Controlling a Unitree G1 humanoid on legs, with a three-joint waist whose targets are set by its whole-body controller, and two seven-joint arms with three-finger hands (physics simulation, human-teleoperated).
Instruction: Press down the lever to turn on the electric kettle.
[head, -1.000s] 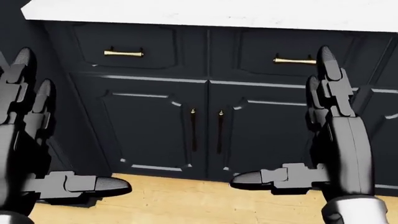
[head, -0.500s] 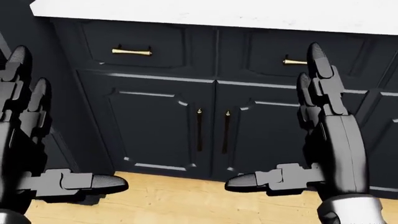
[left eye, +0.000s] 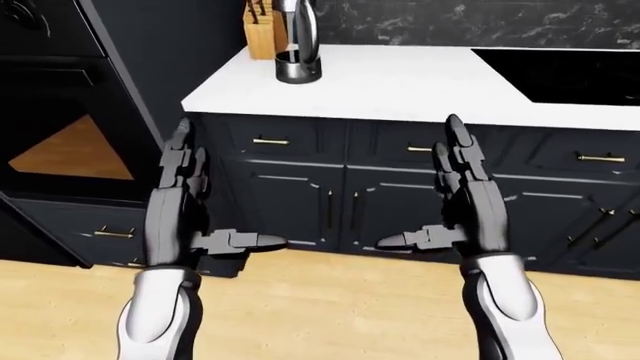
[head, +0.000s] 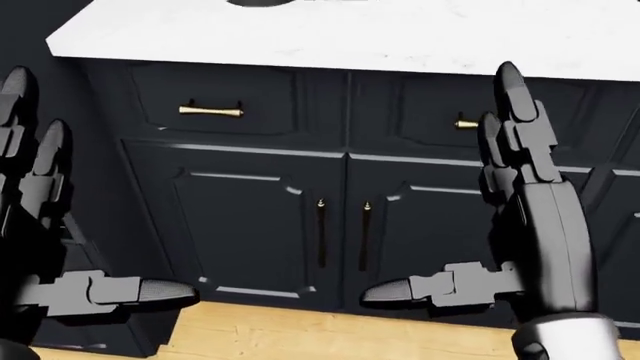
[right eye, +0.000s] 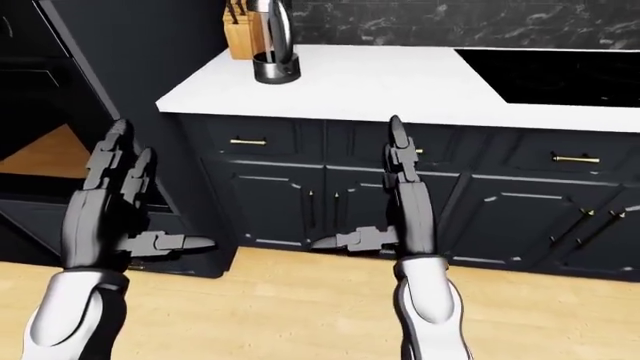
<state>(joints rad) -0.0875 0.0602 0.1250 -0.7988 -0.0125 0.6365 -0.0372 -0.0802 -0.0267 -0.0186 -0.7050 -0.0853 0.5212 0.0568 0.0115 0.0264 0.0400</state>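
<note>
Both robot hands, left robot hand (left eye: 185, 214) and right robot hand (left eye: 465, 206), hang with fingers spread apart, holding nothing; the electric kettle (left eye: 298, 41) stands on the white bench (left eye: 400, 86) above and between them, well apart

A wooden knife block (left eye: 262, 34) stands on the white counter (left eye: 400, 86) above dark cabinets (left eye: 300, 202).

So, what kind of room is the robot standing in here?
Most likely a kitchen: a white countertop over dark cabinets with brass handles, a black cooktop set into it, and a kettle beside a wooden knife block.
</note>
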